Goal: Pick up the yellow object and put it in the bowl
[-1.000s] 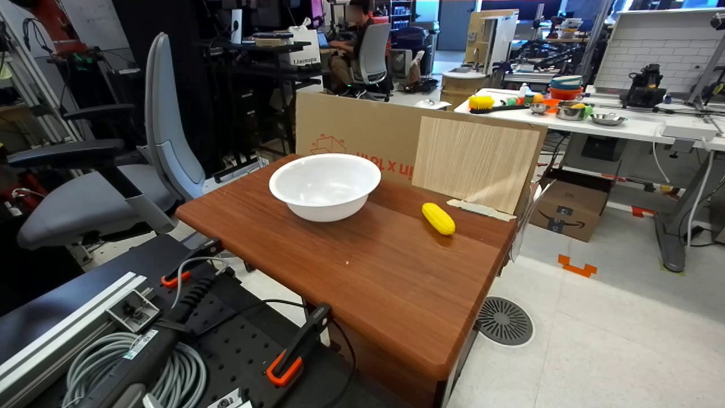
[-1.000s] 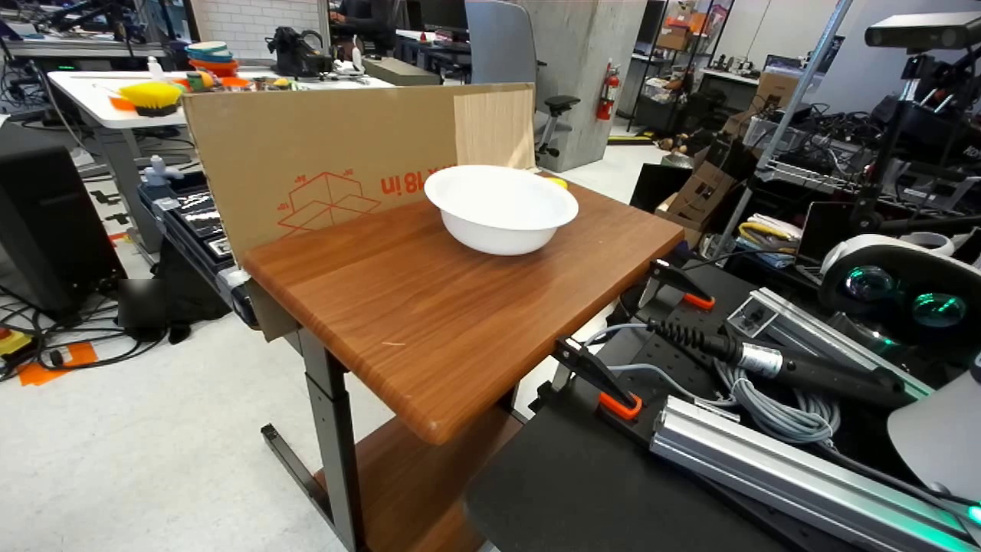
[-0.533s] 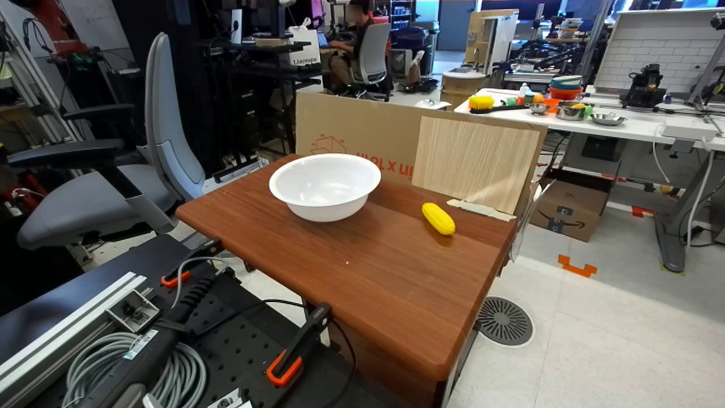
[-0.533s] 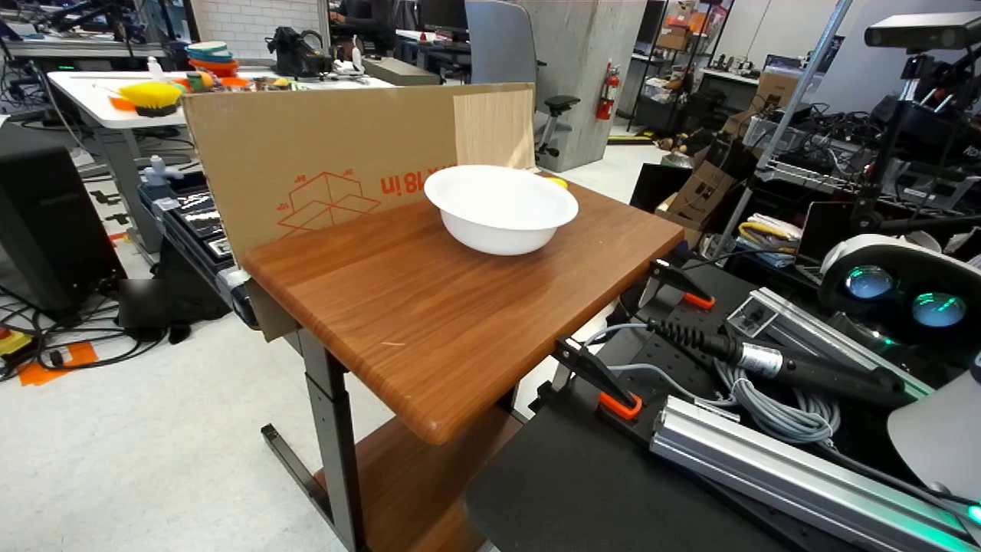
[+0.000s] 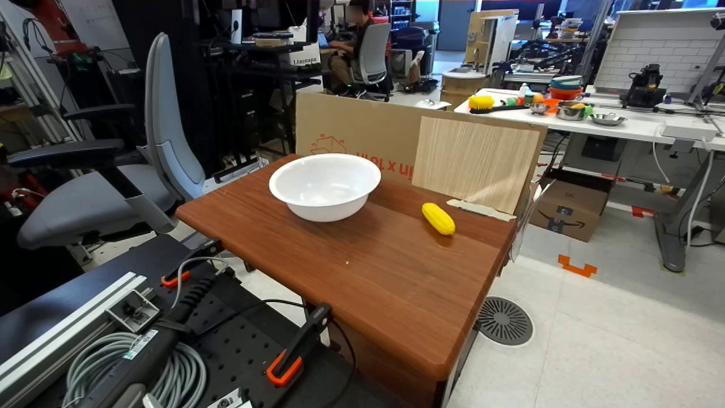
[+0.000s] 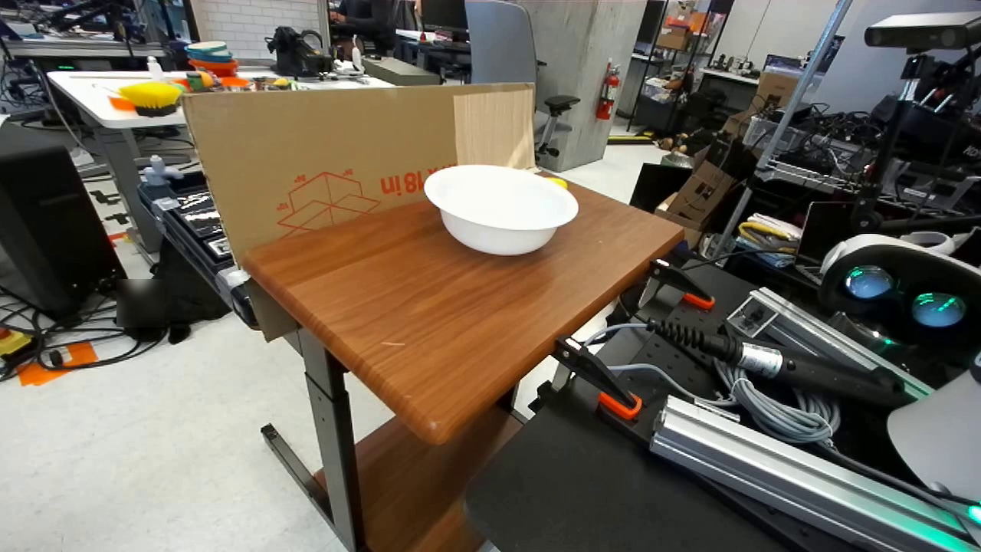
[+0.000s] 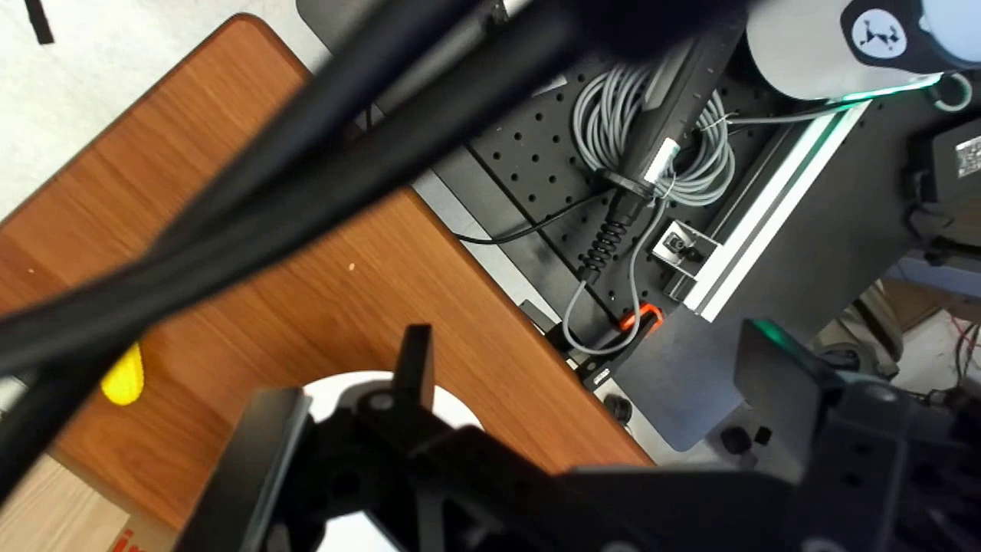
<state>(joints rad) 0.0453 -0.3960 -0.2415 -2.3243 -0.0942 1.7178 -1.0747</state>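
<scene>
The yellow object (image 5: 438,219) is a small ridged oblong lying on the brown table, near the wooden panel. In an exterior view (image 6: 559,183) it is mostly hidden behind the bowl. It also shows in the wrist view (image 7: 125,379), partly covered by a black cable. The white bowl (image 5: 325,213) stands upright on the table and looks empty; it shows in both exterior views (image 6: 498,236). In the wrist view the bowl (image 7: 452,409) is largely hidden behind my gripper. My gripper (image 7: 586,345) is open, its fingers wide apart with nothing between them. I cannot clearly identify it in either exterior view.
A cardboard sheet (image 5: 362,127) and a wooden panel (image 5: 476,161) stand along the table's far edge. Black clamps with orange grips (image 5: 286,365) hold the near edge. Thick black cables (image 7: 306,184) cross the wrist view. A white desk with clutter (image 5: 640,127) stands behind.
The yellow object and the bowl have not moved. A dark shape at the top of an exterior view reaches further right over the white bag; I cannot tell what it is.
</scene>
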